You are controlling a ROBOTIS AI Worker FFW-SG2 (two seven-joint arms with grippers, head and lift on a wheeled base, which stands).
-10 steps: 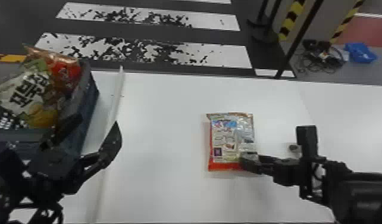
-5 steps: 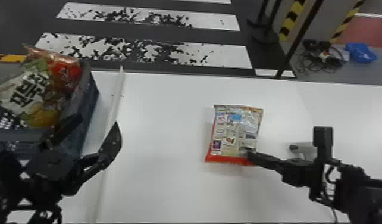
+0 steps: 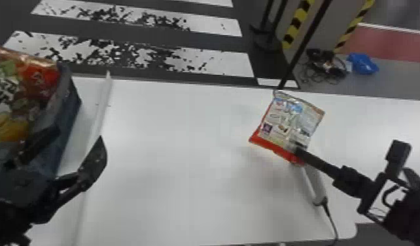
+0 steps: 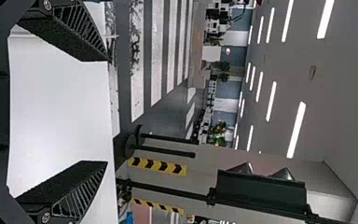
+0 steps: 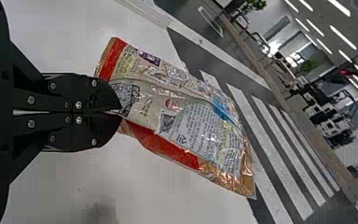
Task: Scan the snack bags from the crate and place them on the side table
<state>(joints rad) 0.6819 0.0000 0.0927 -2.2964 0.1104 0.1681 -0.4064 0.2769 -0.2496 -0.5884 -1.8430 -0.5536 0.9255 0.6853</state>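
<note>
In the head view my right gripper (image 3: 299,152) holds a snack bag (image 3: 286,122) by its lower edge, printed back showing, at the right part of the table. The right wrist view has the right gripper (image 5: 120,112) shut on the bag (image 5: 186,123), which tilts out beyond the fingertips. A white handheld scanner (image 3: 314,184) with a black cable lies beneath and beside that arm. My left gripper (image 3: 78,144) stands open beside the crate (image 3: 70,108), which holds colourful snack bags (image 3: 39,78); in the left wrist view the left gripper (image 4: 107,112) has nothing between its spread fingers.
The white table (image 3: 173,157) spans the middle, with a raised white seam (image 3: 101,114) running along it right of the crate. Beyond the far edge, a dark pole (image 3: 301,49) and a blue bag (image 3: 363,63) are on the floor side.
The right gripper has moved right with the bag, which has turned clockwise and shifted toward the far right. More of the scanner is uncovered. The left arm has kept still.
</note>
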